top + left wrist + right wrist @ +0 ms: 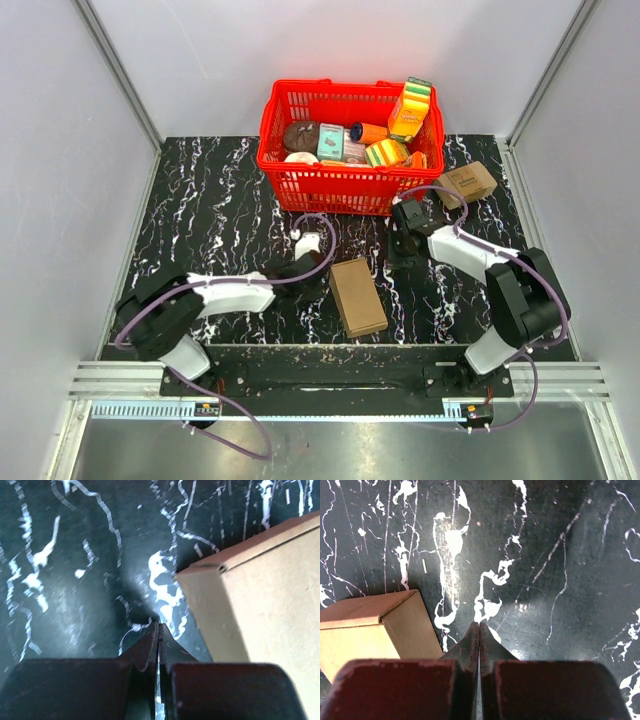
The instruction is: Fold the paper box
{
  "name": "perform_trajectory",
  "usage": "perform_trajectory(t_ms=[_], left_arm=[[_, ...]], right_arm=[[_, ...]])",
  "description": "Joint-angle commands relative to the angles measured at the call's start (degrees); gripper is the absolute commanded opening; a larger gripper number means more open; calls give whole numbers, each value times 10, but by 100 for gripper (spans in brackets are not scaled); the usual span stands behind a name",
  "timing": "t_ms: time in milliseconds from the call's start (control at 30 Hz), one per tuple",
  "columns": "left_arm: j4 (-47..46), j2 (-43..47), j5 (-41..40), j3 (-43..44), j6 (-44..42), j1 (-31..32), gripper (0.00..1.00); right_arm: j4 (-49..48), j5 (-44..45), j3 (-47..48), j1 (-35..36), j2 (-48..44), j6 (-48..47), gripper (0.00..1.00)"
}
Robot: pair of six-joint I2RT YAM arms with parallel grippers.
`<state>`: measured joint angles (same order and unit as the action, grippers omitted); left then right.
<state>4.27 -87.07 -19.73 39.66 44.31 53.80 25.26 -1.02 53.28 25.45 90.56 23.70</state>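
1. Black marble-patterned bench (220, 220) with white veins fills the floor of a white-walled booth.
2. A red basket (340, 188) stands at the back centre, holding groceries, among them a yellow-and-green carton (410, 108) and an orange bottle (370, 131).
3. The left arm (225, 295) reaches in from the near left, and the right arm (520, 290) from the near right. Both bend toward the middle of the bench.
4. The paper box (358, 296) lies flat near the front centre, between the two arms. It is a closed, shallow block of plain brown cardboard, with its long side running roughly near to far and slightly turned.
5. A small brown carton (469, 183) with dark print on top sits at the far right, just beside the basket's right front corner.
6. The left fingers (157, 632) are pressed together and hold nothing. They point down at bare bench just left of a corner of the paper box, not touching it.
7. The right fingers (477, 632) are likewise pressed together and empty, over bare bench, with a corner of the paper box off to one side.
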Motion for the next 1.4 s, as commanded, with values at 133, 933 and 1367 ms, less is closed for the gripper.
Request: perform_trajectory(t_ms=[133,933,1367], left_arm=[[-73,-92,54,71,-45,-19,0],[-99,-127,111,112,-77,-13,0],[-89,-118,97,103,-75,-1,0]], right_arm=[[-15,-46,43,-1,51,-54,0],[-86,-123,16,31,62,-16,0],[-94,-87,15,59,55,0,0]])
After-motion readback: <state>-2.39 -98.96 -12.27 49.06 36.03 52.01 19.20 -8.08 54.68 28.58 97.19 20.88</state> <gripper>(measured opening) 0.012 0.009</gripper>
